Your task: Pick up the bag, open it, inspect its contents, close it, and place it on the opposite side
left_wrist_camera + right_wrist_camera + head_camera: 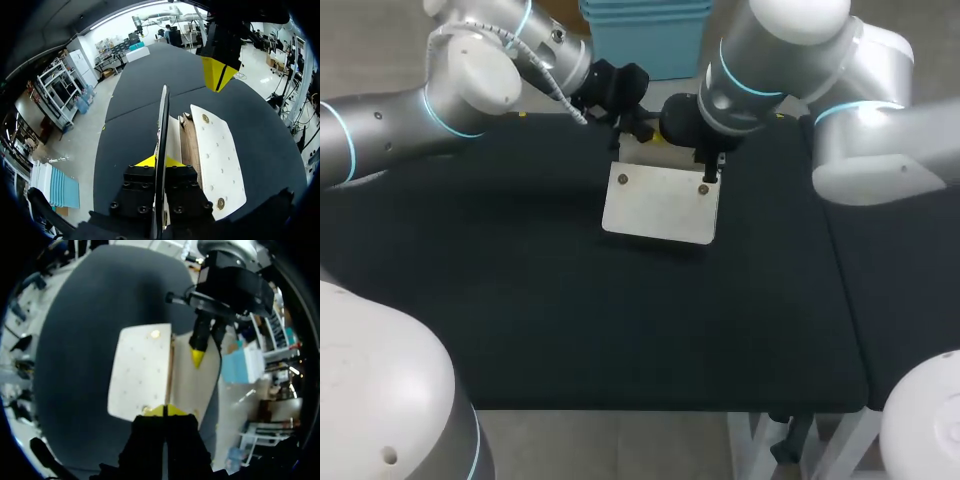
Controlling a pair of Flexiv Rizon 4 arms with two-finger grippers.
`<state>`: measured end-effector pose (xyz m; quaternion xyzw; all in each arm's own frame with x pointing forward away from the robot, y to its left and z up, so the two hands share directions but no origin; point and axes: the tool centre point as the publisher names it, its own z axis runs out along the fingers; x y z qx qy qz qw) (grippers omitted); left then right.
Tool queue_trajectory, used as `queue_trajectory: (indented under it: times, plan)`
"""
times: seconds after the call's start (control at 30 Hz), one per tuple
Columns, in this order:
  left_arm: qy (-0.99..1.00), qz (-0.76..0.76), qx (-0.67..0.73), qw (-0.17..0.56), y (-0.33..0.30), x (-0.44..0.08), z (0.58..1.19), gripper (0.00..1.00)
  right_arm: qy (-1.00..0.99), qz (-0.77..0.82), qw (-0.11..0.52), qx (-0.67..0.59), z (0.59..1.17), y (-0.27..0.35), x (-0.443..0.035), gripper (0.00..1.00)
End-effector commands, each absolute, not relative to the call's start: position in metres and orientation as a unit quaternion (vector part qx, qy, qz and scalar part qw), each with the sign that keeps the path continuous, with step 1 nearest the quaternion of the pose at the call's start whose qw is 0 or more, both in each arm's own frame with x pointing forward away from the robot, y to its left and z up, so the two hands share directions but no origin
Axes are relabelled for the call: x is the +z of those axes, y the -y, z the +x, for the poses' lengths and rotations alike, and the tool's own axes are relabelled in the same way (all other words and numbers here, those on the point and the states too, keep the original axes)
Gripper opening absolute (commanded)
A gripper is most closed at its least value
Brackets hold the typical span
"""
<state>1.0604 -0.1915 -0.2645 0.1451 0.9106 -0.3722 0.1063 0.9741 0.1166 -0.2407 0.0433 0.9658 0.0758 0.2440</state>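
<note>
A flat white bag (660, 205) with two metal snaps hangs tilted over the far middle of the black table (620, 330). My left gripper (620, 130) is at its far left corner, shut on one thin panel that shows edge-on between the yellow tips (160, 161). Beside that panel the bag's other white side (215, 155) spreads away, so the mouth gapes. My right gripper (712, 168) is shut on the bag's far right edge (165, 411), with the white face (140, 370) ahead of it. Each wrist view shows the other gripper (217, 72) (197, 356) close by.
The black table top runs from the bag to the near edge. At the right a seam (840, 290) joins it to a second black surface. Both arms crowd the far middle above the bag.
</note>
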Motion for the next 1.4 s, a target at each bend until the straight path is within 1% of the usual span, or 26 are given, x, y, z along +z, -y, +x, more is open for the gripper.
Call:
queue_trajectory:
  times: [0.03,0.23,0.63,0.77,1.03,1.4]
  plan:
    - [-0.912,0.147,-0.369,0.102,0.193,-0.257,1.060,0.00,-0.966,0.048,0.247,0.066,0.988,-0.124,-0.243,0.00]
    - [-0.912,0.144,-0.371,0.101,0.193,-0.246,1.060,0.00,-0.966,0.052,0.248,0.058,1.005,-0.125,-0.253,0.00]
    - [-0.915,0.139,-0.368,0.088,0.194,-0.229,1.061,0.00,-0.962,0.056,0.261,0.062,1.017,-0.120,-0.263,0.00]
    - [-0.916,0.142,-0.368,0.078,0.195,-0.229,1.061,0.00,-0.957,0.060,0.276,0.062,1.021,-0.115,-0.266,0.00]
    - [-0.917,0.124,-0.374,0.065,0.194,-0.233,1.060,0.00,-0.958,0.064,0.278,0.042,1.029,-0.112,-0.280,0.00]
    - [-0.917,0.089,-0.384,0.059,0.195,-0.243,1.061,0.00,-0.959,0.062,0.273,0.036,1.012,-0.116,-0.300,0.00]
